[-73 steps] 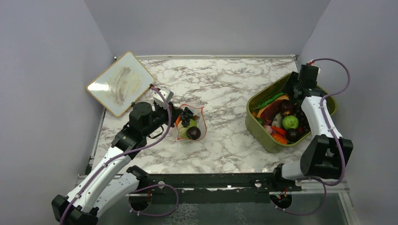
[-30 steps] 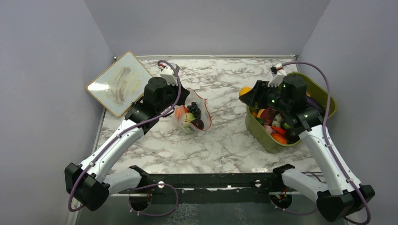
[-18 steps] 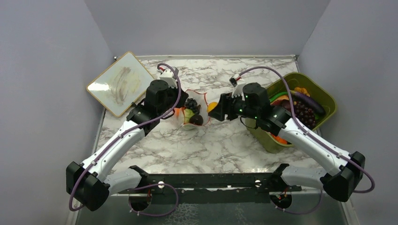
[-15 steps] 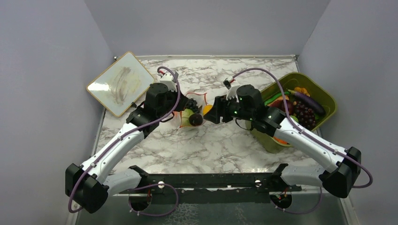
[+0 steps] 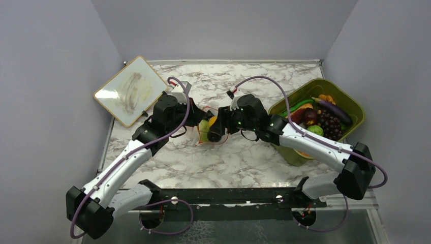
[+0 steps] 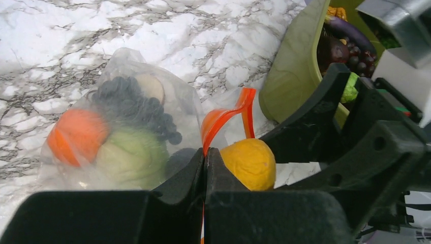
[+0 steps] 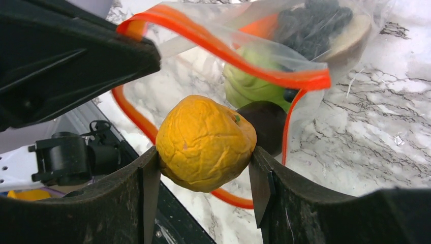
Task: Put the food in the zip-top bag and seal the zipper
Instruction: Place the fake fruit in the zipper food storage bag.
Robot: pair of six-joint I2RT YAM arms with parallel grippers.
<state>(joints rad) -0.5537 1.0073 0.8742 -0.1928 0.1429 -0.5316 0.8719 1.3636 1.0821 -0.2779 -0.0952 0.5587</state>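
Observation:
The clear zip-top bag [image 5: 204,136] lies mid-table, its mouth held open. My left gripper [image 6: 206,155] is shut on its red-orange zipper strip [image 6: 223,116] and lifts that edge. Inside the bag are an orange piece [image 6: 76,134], a light-green cabbage ball [image 6: 132,155], dark grapes [image 6: 132,104] and a brown round piece [image 6: 151,87]. My right gripper [image 7: 203,165] is shut on a wrinkled yellow-orange fruit [image 7: 203,140] and holds it right at the bag's mouth, inside the loop of the strip [image 7: 228,51]. In the top view the fruit [image 5: 212,121] sits between the two grippers.
The olive-green bin [image 5: 355,105] with several more toy foods stands at the right, close behind the right arm. A framed whiteboard [image 5: 131,90] lies at the back left. The two wrists nearly touch over the bag.
My right gripper has carried the yellow-orange fruit from the bin leftward to the bag's mouth. My left gripper has kept its hold on the zipper strip and shifted slightly.

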